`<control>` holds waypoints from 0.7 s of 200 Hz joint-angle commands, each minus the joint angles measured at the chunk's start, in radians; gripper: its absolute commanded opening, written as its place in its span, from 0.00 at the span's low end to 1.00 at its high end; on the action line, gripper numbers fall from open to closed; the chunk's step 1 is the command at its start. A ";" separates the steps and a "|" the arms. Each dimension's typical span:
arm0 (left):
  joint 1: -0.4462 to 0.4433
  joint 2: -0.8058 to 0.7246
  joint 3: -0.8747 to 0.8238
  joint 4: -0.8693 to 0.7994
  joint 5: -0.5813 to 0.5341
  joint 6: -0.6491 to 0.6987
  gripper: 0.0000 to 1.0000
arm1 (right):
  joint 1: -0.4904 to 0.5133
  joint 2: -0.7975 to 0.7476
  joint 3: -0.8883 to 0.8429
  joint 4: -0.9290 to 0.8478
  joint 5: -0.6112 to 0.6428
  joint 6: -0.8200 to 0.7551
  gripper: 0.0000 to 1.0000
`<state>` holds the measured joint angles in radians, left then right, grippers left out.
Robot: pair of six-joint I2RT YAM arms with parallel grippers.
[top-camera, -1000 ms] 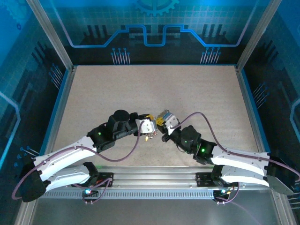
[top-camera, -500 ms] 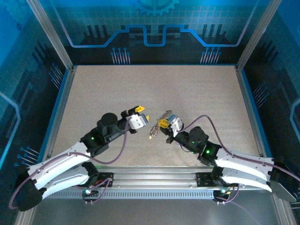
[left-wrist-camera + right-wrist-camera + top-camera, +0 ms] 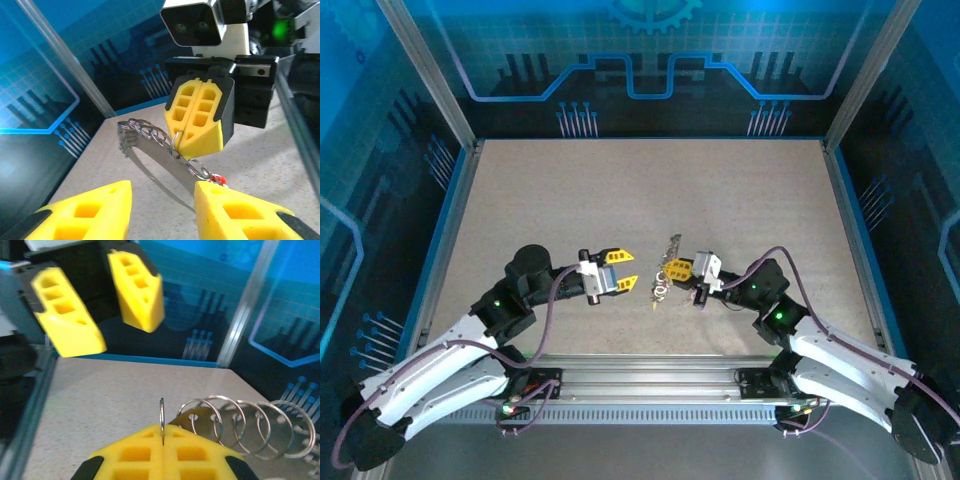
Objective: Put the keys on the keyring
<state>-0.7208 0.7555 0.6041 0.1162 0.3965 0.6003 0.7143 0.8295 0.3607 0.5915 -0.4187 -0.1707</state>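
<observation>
Sandy speckled tabletop [image 3: 570, 190] fills the cell, with blue printed panels on the far and side walls.

On the near half of the table, the right claw [image 3: 192, 135] is clenched, its yellow pads pressed flat together on one of several small rings [image 3: 145, 131] threaded through holes in a thin grey keyring. Only the very tips of the pads pinch that ring. The other rings lie on both the far and near sides of the grip. The thin grey keyring [image 3: 150, 165] hangs under the rings, running slantwise well above the table. A key with a red head [image 3: 216, 178] dangles at its near end. I cannot tell whether the key is already threaded on the keyring or just lies against it.

The left claw [image 3: 630, 270] is released, its pads spread wide and holding nothing. It faces the bunch from the left, near it but apart.

The grip looks like the weak point. With so little metal between the pads, a push from the left claw would likely twist the ring out or set the bunch swinging. The red key is tiny, so the left claw could easily shut on the keyring or a neighbouring ring instead. If the ring slips, the whole bunch would probably drop to the table in a tangle.
</observation>
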 commanded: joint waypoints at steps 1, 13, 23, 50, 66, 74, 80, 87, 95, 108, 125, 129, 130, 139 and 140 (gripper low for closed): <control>0.006 0.015 0.021 -0.044 0.098 -0.016 0.36 | -0.023 0.005 0.037 0.027 -0.185 -0.028 0.00; 0.006 0.026 0.029 -0.053 0.116 -0.011 0.35 | -0.024 0.019 0.051 0.009 -0.228 -0.045 0.00; 0.007 0.037 0.035 -0.062 0.139 -0.002 0.34 | -0.025 0.033 0.069 -0.012 -0.269 -0.061 0.00; 0.006 0.065 0.062 -0.103 0.188 0.024 0.25 | -0.026 0.070 0.126 -0.088 -0.369 -0.112 0.00; 0.007 0.079 0.082 -0.128 0.226 0.041 0.14 | -0.026 0.086 0.143 -0.108 -0.383 -0.134 0.00; 0.007 0.086 0.094 -0.150 0.247 0.052 0.11 | -0.026 0.091 0.145 -0.109 -0.387 -0.139 0.00; 0.007 0.092 0.103 -0.167 0.261 0.060 0.10 | -0.026 0.097 0.148 -0.111 -0.391 -0.145 0.00; 0.006 0.097 0.113 -0.182 0.275 0.068 0.10 | -0.026 0.101 0.152 -0.118 -0.398 -0.151 0.00; 0.007 0.100 0.121 -0.195 0.283 0.072 0.10 | -0.024 0.104 0.157 -0.132 -0.403 -0.160 0.00; 0.007 0.103 0.125 -0.201 0.296 0.078 0.10 | -0.023 0.103 0.161 -0.152 -0.406 -0.178 0.00; 0.007 0.104 0.124 -0.198 0.307 0.083 0.12 | -0.024 0.099 0.168 -0.178 -0.403 -0.199 0.00; 0.006 0.105 0.124 -0.198 0.308 0.085 0.12 | -0.023 0.098 0.168 -0.183 -0.403 -0.204 0.00; 0.006 0.105 0.124 -0.199 0.309 0.085 0.12 | -0.023 0.097 0.169 -0.183 -0.402 -0.205 0.00; 0.008 0.110 0.127 -0.200 0.313 0.089 0.12 | -0.022 0.097 0.174 -0.194 -0.403 -0.213 0.00; 0.007 0.111 0.127 -0.200 0.314 0.090 0.13 | -0.022 0.096 0.176 -0.196 -0.404 -0.215 0.00</control>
<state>-0.7208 0.8570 0.6998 -0.0555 0.6453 0.6571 0.6991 0.9363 0.4866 0.4263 -0.7933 -0.3382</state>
